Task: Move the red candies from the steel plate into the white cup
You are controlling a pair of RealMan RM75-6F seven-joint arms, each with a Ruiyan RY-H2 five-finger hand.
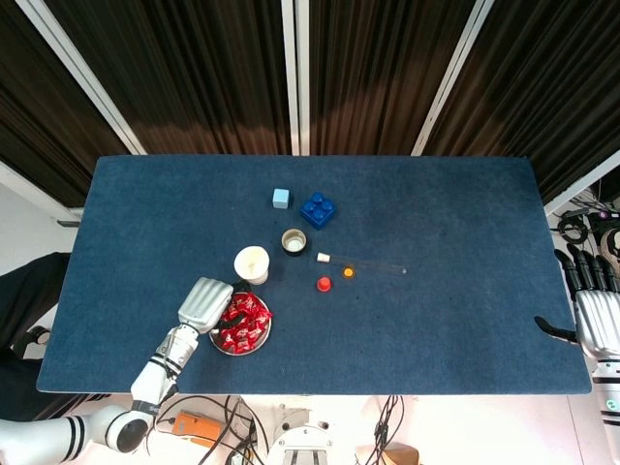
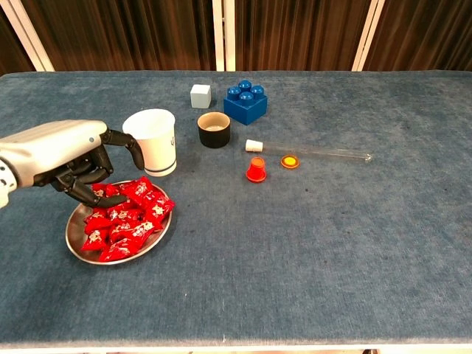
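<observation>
A steel plate (image 1: 260,343) (image 2: 73,246) heaped with red candies (image 1: 245,321) (image 2: 130,218) sits near the table's front left. Just behind it stands the white cup (image 1: 252,263) (image 2: 153,141), upright. My left hand (image 1: 205,302) (image 2: 63,151) hangs low over the plate's left side, fingers curled down onto the candies and thumb reaching over them. Whether a candy is pinched is hidden under the fingers. At the table's right edge my right hand (image 1: 593,316) rests with fingers spread and nothing in it; the chest view does not show it.
Behind the cup lie a brown ring-shaped cup (image 2: 214,130), a pale cube (image 2: 200,96) and a blue brick (image 2: 245,103). A glass tube (image 2: 317,153), a red cap (image 2: 256,169) and an orange cap (image 2: 290,161) lie at the middle.
</observation>
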